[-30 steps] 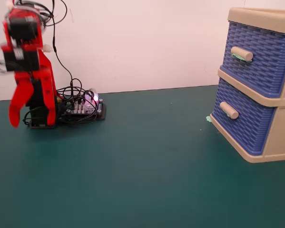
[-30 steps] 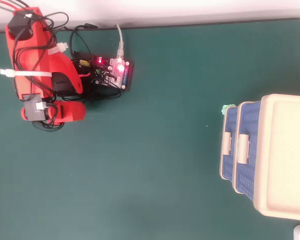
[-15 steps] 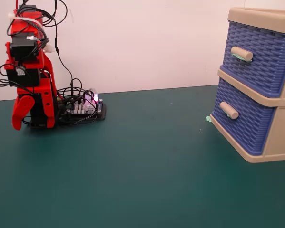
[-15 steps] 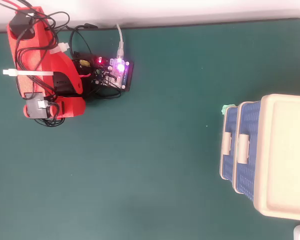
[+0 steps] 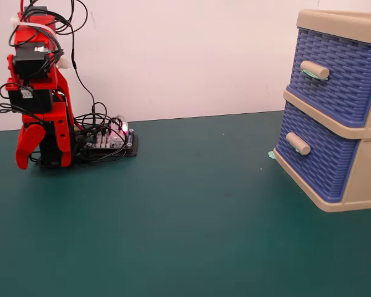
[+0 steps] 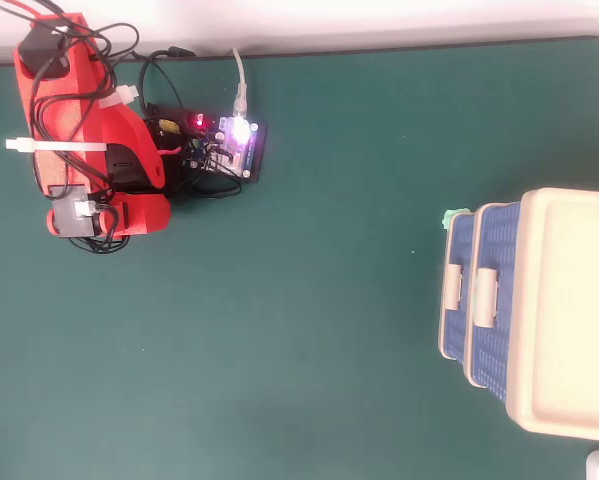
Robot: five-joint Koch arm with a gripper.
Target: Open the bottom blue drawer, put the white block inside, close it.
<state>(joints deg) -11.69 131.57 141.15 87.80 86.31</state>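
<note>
My red arm (image 5: 39, 93) folded on green table (image 5: 185, 235) by white wall (image 5: 191, 55) — gripper (image 5: 25, 148) grip unclear — bottom blue drawer (image 5: 318, 158) closed.

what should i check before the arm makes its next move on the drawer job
1. Bottom blue drawer shut, handle facing the arm: ok.
2. White block located: not ok, only part of a white object shows, at the bottom right corner of the overhead view, so it cannot be told if that is the block.
3. Pincer free of load: cannot tell, both red jaws show with a dark gap between them, folded down beside the arm's base.
4. Green table between arm and cabinet free of obstacles: ok.
5. Upper blue drawer shut, not overhanging the lower handle: ok.
6. Controller board powered, lights on: ok.
</note>
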